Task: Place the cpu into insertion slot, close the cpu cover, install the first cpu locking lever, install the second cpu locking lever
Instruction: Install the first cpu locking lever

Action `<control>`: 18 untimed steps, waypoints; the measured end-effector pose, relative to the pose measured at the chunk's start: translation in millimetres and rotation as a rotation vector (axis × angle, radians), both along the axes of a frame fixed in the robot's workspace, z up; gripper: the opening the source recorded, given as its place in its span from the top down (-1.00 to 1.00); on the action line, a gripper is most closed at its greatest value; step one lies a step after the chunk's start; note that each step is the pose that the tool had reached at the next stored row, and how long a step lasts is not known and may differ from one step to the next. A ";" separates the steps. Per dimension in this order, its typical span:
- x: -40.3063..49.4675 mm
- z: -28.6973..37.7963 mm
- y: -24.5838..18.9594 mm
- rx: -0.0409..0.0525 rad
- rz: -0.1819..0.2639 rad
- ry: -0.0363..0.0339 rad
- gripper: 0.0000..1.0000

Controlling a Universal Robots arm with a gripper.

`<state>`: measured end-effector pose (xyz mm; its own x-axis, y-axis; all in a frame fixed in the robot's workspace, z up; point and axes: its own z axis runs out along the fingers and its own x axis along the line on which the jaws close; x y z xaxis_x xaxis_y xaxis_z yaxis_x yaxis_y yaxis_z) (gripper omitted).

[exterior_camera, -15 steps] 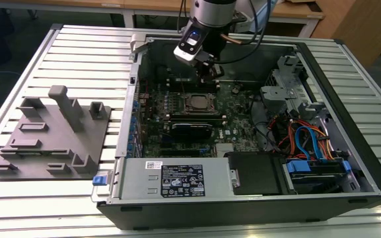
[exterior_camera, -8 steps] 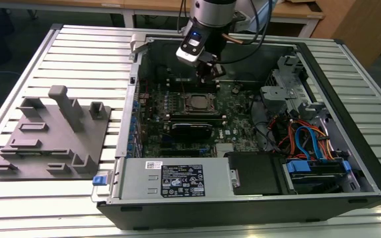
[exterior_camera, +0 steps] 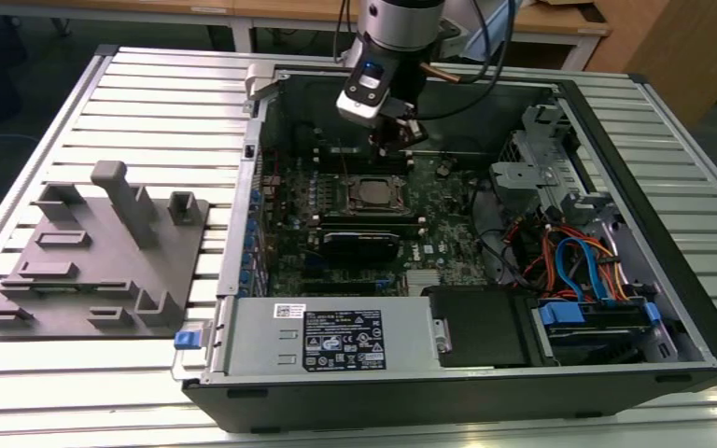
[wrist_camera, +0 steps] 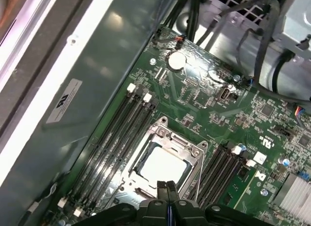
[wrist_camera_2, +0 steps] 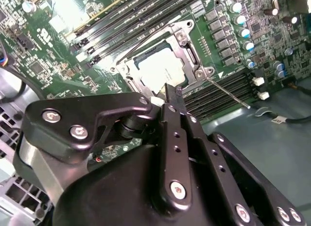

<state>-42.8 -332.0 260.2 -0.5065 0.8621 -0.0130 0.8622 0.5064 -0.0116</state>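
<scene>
Closest to me is the power supply (exterior_camera: 321, 338) at the front of the computer case (exterior_camera: 458, 401). The case lies on its side on the slatted table (exterior_camera: 109, 392), so the green board (exterior_camera: 333, 233) faces up and the arm can come straight down into it. On the exterior view's left sits a grey holder plate (exterior_camera: 85, 271), well apart from the action.

Further in, the cpu (exterior_camera: 369, 193) is seated in the insertion slot (exterior_camera: 348, 203). The cover (wrist_camera_2: 190, 47) lies flat over it, with the silver top showing through the window. I'd say that frame is what pins the chip down. A thin wire lever (wrist_camera_2: 224, 92) runs off one corner of the cover, but I can't tell if it's hooked.

Just past that, the gripper (exterior_camera: 390, 142) hangs right over the slot, fingers pressed together with nothing between them. My guess is that makes one narrow tip for pushing.
</scene>
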 end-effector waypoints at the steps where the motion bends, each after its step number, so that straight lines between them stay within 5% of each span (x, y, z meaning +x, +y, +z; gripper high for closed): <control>1: 0.0 0.0 0.0 0.0000 0.009 0.0000 0.80; 18: 0.0 0.0 0.0 0.0000 0.141 0.0000 0.80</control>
